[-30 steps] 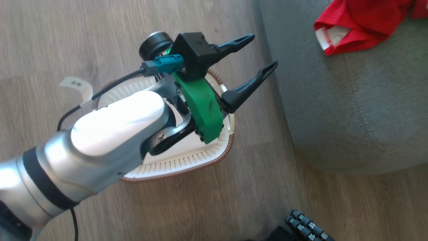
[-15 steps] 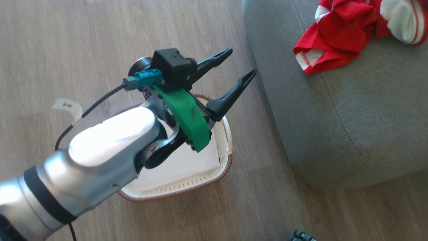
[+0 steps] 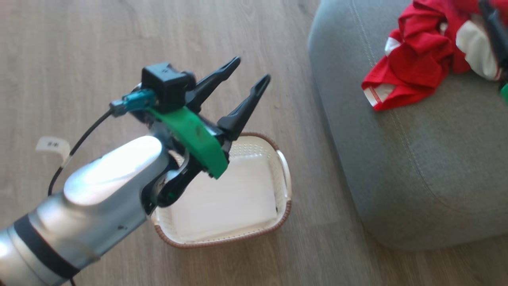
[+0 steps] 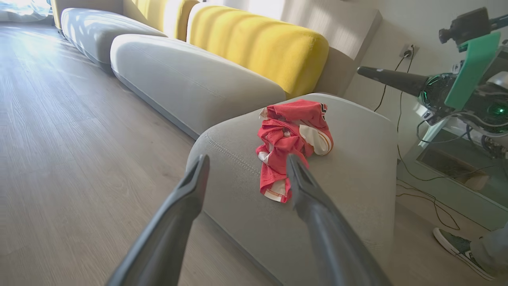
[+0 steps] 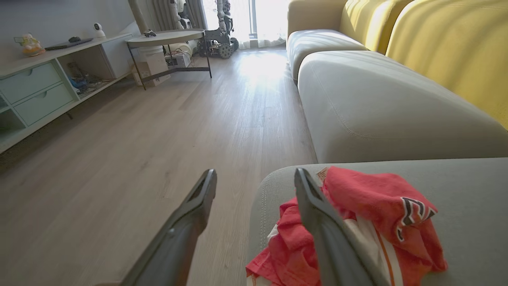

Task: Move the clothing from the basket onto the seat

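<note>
Red fabric, white striped trim: the clothing [image 3: 420, 65], two garments crumpled into one heap. Location: on top of the seat [image 3: 416, 167], near its rounded corner, with the lowest hem lying across the double stitched seam.

Grey fabric: the seat, a large cushion standing on the floor [image 3: 79, 59]. Yellow back cushions [image 4: 258, 43] stood behind the neighbouring seats.

White perforated plastic, brown woven-look rim: the basket [image 3: 284, 174]. Location: on the floor, near the seat's rounded edge but apart from it. Its white bottom lay in plain view.

Dark plastic on a green mount: the left end effector [image 3: 252, 68]. State: released, both fingers spread wide with nothing between them. Location: in the air over the far left corner of the basket, pointing toward the seat.

Dark plastic: the right end effector [image 5: 254, 172]. State: released, fingers apart and gripping nothing. Location: over the seat's corner, one finger crossing in front of the clothing in its own wrist view; contact could not be told.

Dark shoe [image 4: 456, 243]: a person's foot on the floor beside the seat.
</note>
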